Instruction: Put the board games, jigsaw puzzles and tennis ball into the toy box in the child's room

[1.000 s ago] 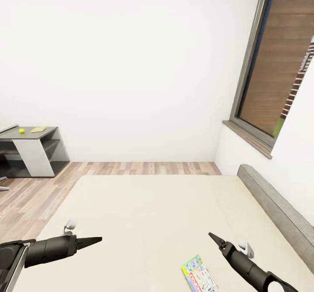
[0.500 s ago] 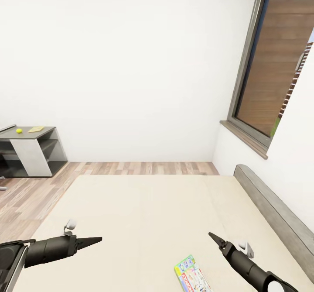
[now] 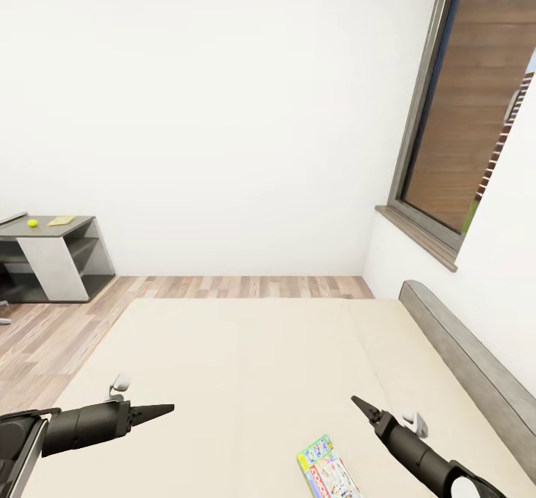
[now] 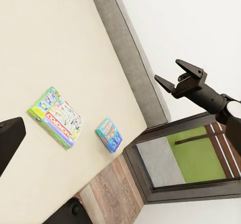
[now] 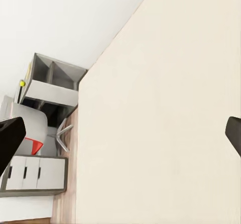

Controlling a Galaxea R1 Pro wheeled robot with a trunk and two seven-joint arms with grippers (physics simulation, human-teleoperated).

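Board game (image 3: 327, 470), green-edged, flat on bed (image 3: 246, 364) at 5 o'clock beside right gripper (image 3: 362, 407), jaws apart, empty; left gripper (image 3: 165, 409) open, empty; advice: lower right, slide one finger under an edge, pinch firmly.

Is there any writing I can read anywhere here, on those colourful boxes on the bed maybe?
Green-edged board game: white lettering on a red banner, reading MONOPOLY.
Small blue board game: busy printed lid, nothing legible.
Yellow flat item on the dark cabinet: too far to tell any print.
No readable text elsewhere.
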